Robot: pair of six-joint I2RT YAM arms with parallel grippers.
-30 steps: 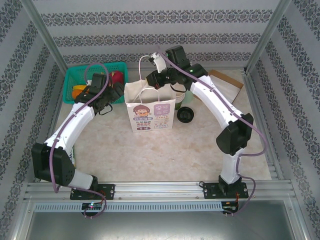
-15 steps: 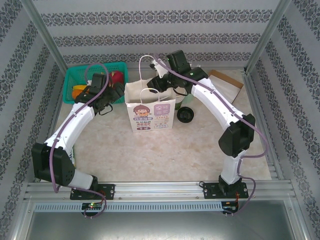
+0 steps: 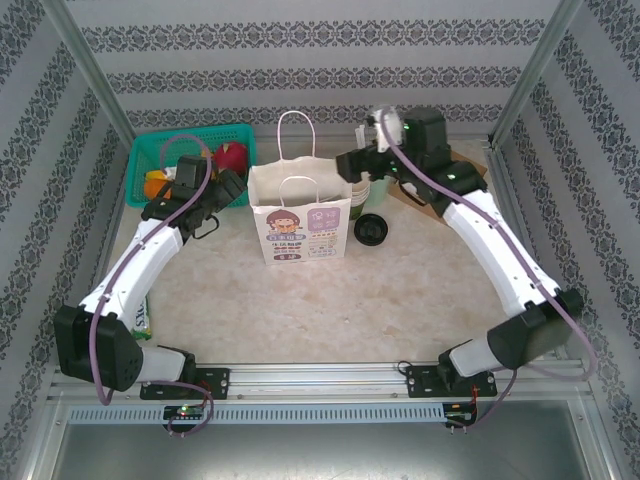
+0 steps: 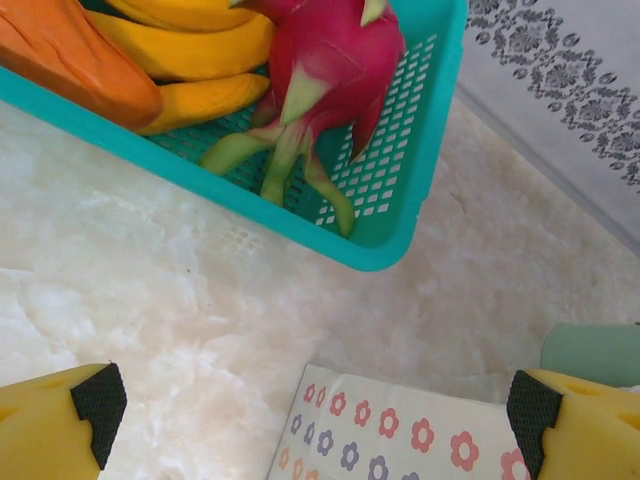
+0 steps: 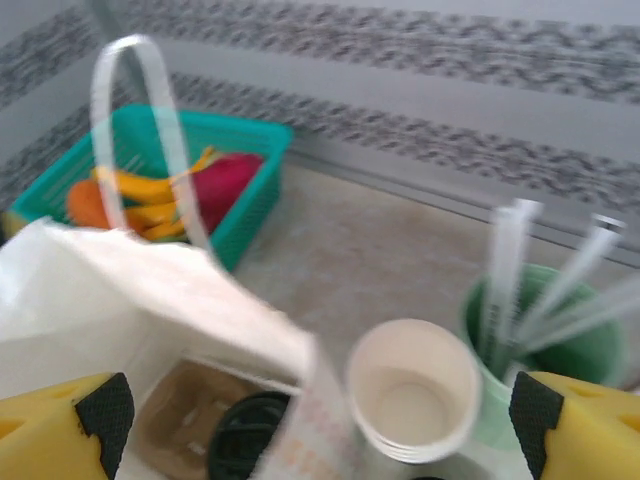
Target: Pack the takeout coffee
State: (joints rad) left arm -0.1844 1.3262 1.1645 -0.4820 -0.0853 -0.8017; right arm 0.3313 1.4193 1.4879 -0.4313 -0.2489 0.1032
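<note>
Top external puts the white paper bag [image 3: 300, 225] upright in the middle of the table [image 3: 330, 300]. A loose black lid sits on the table at the bag's 3 o'clock, just beside its wall, apart from both grippers. The right gripper [image 3: 352, 165] hangs at the bag's 1 o'clock, above its back right corner. The left gripper [image 3: 232, 188] is at the bag's 9 o'clock, close to the top edge, with the teal basket [image 3: 190, 133] off at 10 o'clock.

From the left wrist I see its fingers spread wide, holding nothing, the bag's flowered side panel [image 4: 400, 445] below them. A dragon fruit [image 4: 320, 60] and bananas [image 4: 190, 45] lie in the basket at 12 o'clock. The right wrist view is blurred, yet those fingers are wide apart and empty too. Beneath them the bag's mouth is at 8 o'clock, a stack of cream cups [image 5: 415, 395] at 5 o'clock, a green tumbler of straws [image 5: 545, 350] at 4 o'clock. A round black shape [image 5: 250, 440] shows low in the bag's mouth beside brown card [image 5: 190, 420]; I cannot tell what it is.
</note>
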